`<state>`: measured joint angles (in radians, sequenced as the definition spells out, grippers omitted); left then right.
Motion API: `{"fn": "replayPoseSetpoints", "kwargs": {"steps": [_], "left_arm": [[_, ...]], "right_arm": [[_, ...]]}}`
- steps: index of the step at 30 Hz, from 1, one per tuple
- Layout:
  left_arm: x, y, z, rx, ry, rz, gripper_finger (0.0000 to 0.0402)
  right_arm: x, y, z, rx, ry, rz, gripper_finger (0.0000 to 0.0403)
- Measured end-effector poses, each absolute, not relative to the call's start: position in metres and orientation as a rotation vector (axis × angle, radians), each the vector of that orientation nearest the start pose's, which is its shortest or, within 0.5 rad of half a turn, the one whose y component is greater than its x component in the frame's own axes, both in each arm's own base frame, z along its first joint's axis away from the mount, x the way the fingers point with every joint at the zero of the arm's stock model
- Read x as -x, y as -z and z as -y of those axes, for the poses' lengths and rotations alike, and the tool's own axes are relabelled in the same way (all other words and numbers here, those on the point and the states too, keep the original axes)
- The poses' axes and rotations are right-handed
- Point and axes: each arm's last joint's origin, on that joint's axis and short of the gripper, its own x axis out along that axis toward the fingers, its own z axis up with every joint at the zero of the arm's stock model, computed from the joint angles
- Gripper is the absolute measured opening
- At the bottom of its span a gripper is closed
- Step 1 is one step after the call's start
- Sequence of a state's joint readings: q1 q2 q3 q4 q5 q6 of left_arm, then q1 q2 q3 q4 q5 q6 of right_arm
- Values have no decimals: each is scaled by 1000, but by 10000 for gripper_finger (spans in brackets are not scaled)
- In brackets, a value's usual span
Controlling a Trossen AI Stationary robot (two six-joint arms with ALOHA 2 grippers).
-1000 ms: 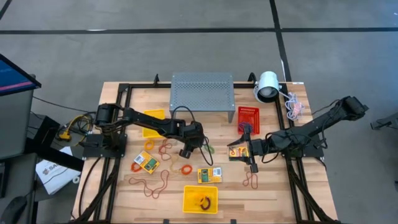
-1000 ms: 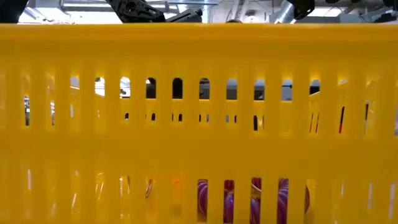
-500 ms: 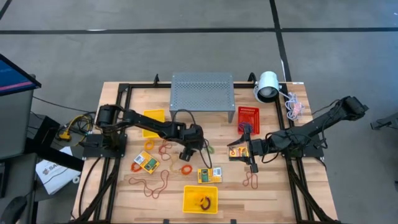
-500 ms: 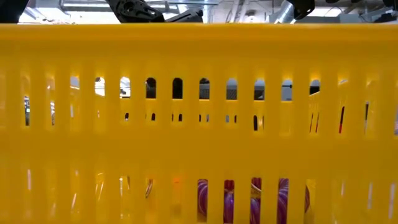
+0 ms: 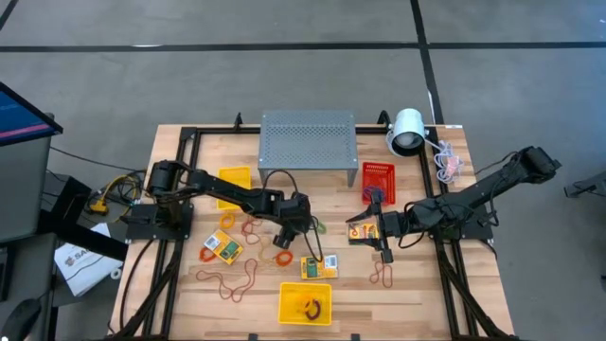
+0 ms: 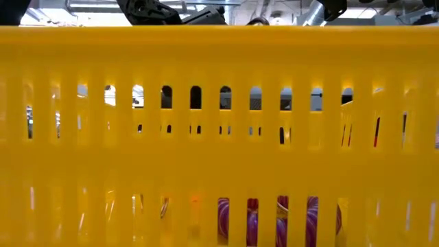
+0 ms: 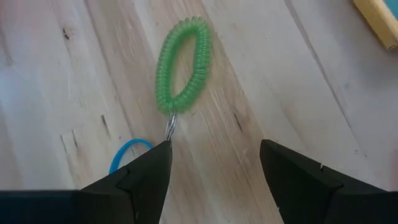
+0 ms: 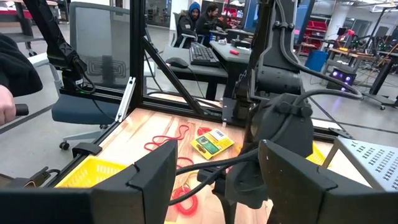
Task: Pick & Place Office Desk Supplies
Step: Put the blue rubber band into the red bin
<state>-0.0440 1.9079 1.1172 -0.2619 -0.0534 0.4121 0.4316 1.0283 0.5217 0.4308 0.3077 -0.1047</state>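
Apart from large letters beginning "SA" on the white box at the left, no text, label, brand or number is showing clearly enough to be read in any view. The crayon boxes [image 5: 318, 266] lying on the tabletop [image 5: 417, 294] are carrying printed faces and a white sticker, but the print is showing too small to make out.

Grey floor [image 5: 284, 76] with dark seams surrounds the wooden table [image 5: 170, 294]. Beyond it: an office chair [image 8: 93, 56], a desk [image 8: 230, 53] bearing a keyboard [image 8: 204, 55], seated people [image 8: 202, 18] behind.
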Motion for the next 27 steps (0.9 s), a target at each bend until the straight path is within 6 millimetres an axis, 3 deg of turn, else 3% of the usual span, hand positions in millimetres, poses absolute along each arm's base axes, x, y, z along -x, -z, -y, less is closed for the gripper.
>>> {"fn": "replayPoseSetpoints", "kwargs": {"steps": [17,27], "left_arm": [[-369,-136,2,-364,145,-1069,216],[-395,-121,1,-352,173,-1183,215]], "right_arm": [[-205,-256,-85,132,-128,-64,221],[-205,-256,-85,132,-128,-64,221]]}}
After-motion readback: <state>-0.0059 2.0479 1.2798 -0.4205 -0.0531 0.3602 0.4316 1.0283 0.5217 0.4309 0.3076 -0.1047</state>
